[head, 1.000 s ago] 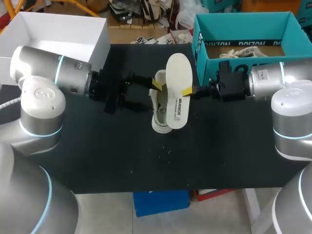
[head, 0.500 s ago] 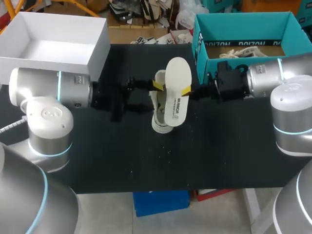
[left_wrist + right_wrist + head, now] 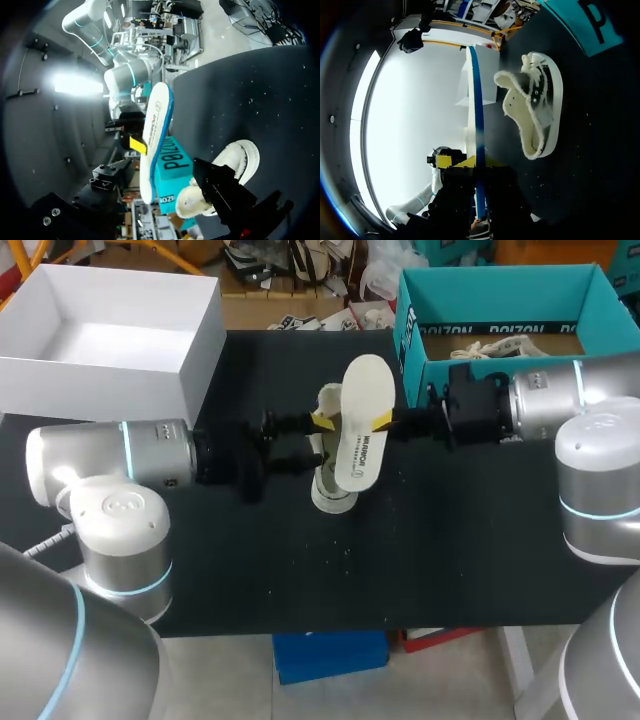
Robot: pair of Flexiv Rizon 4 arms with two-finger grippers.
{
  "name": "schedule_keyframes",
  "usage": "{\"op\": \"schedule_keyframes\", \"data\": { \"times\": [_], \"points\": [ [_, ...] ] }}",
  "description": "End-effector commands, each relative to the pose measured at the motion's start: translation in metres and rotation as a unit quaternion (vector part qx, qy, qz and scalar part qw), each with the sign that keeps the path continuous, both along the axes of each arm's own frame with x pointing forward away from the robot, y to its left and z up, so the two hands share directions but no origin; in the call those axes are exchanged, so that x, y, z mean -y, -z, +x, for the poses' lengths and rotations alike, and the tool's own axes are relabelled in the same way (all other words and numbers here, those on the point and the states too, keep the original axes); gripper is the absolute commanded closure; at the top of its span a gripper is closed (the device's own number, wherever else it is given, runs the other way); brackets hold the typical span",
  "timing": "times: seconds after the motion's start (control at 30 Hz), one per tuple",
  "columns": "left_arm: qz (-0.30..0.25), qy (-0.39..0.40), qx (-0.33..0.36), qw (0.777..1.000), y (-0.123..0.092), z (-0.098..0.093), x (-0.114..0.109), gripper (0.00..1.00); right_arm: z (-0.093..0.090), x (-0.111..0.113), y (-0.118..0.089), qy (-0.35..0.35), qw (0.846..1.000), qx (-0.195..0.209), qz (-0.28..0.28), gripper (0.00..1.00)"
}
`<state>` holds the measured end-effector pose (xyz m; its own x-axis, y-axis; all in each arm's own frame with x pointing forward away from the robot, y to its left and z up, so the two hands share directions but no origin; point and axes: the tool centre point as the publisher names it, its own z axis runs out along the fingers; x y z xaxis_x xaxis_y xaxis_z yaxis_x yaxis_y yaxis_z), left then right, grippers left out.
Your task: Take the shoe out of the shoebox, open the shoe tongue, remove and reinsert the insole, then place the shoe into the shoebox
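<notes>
On the near part of the bench (image 3: 300,570) nothing of the task lies; the work is at its middle. There the shoe (image 3: 330,492) stands on its sole, opening upwards. The left gripper (image 3: 314,441) is at the shoe's left flank, against the collar. It is still open and does not clamp the shoe.

Just right of the shoe, the right gripper (image 3: 383,422) is closed on the insole (image 3: 362,410), pinching its edge from both sides. The insole is held roughly level along its length, well above the shoe. In the right wrist view it shows edge-on (image 3: 478,125), with the shoe (image 3: 540,115) apart from it.

I judge that the insole is out, so reinsertion comes next. This calls for tipping the insole down, steering its end into the opening and sliding it toewards while the shoe is braced.

Farther off stand a white box (image 3: 100,375) on the left and the teal shoebox (image 3: 500,282) on the right.
</notes>
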<state>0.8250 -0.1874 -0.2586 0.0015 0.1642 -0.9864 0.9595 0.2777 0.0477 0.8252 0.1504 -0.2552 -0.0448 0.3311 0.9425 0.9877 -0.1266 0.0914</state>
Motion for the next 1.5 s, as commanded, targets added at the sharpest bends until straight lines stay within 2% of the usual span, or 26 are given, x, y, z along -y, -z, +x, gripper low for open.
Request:
{"op": "schedule_keyframes", "data": {
  "times": [0.03,0.13,0.2,0.43,0.5,0.57,0.63,0.77,1.2,1.3,1.37,1.4,1.43,1.5],
  "points": [
    [-0.008,-0.042,0.013,0.999,0.0,0.002,0.005,0.38,-0.003,-0.002,-0.002,0.0,1.0,0.003,0.013,0.93],
    [-0.013,-0.043,0.016,0.999,-0.004,0.005,0.007,0.36,-0.004,-0.005,-0.004,-0.001,1.0,0.002,0.02,0.95],
    [-0.017,-0.043,0.018,0.999,-0.005,0.006,0.008,0.31,-0.005,-0.007,-0.005,-0.002,1.0,0.002,0.02,1.0],
    [-0.029,-0.038,0.021,0.999,-0.009,0.006,0.011,0.3,-0.011,-0.013,-0.001,-0.008,1.0,-0.005,0.023,1.0],
    [-0.034,-0.035,0.018,0.999,-0.009,0.006,0.012,0.33,-0.012,-0.014,0.0,-0.008,1.0,-0.006,0.024,1.0],
    [-0.04,-0.031,0.014,0.999,-0.01,0.006,0.012,0.4,-0.012,-0.015,0.001,-0.009,1.0,-0.007,0.025,1.0],
    [-0.043,-0.028,0.012,0.999,-0.01,0.005,0.013,0.52,-0.012,-0.016,0.001,-0.009,1.0,-0.008,0.025,1.0],
    [-0.048,-0.02,0.007,0.999,-0.009,0.002,0.015,0.56,-0.012,-0.017,0.001,-0.009,1.0,-0.009,0.025,1.0],
    [-0.055,-0.002,0.005,0.998,-0.01,0.002,0.019,0.59,-0.012,-0.022,0.002,-0.014,1.0,-0.011,0.025,1.0],
    [-0.056,0.0,0.005,0.998,-0.01,0.003,0.02,0.66,-0.012,-0.022,0.002,-0.014,1.0,-0.011,0.025,1.0],
    [-0.056,0.001,0.004,0.998,-0.01,0.003,0.021,0.67,-0.012,-0.023,0.002,-0.014,1.0,-0.011,0.026,1.0],
    [-0.057,0.002,0.004,0.998,-0.01,0.004,0.021,0.71,-0.012,-0.023,0.002,-0.014,1.0,-0.011,0.026,1.0],
    [-0.057,0.003,0.004,0.998,-0.01,0.004,0.021,0.82,-0.012,-0.023,0.002,-0.014,1.0,-0.011,0.026,1.0],
    [-0.057,0.003,0.004,0.998,-0.01,0.004,0.022,0.85,-0.012,-0.023,0.002,-0.014,1.0,-0.011,0.026,1.0]
  ]
}}
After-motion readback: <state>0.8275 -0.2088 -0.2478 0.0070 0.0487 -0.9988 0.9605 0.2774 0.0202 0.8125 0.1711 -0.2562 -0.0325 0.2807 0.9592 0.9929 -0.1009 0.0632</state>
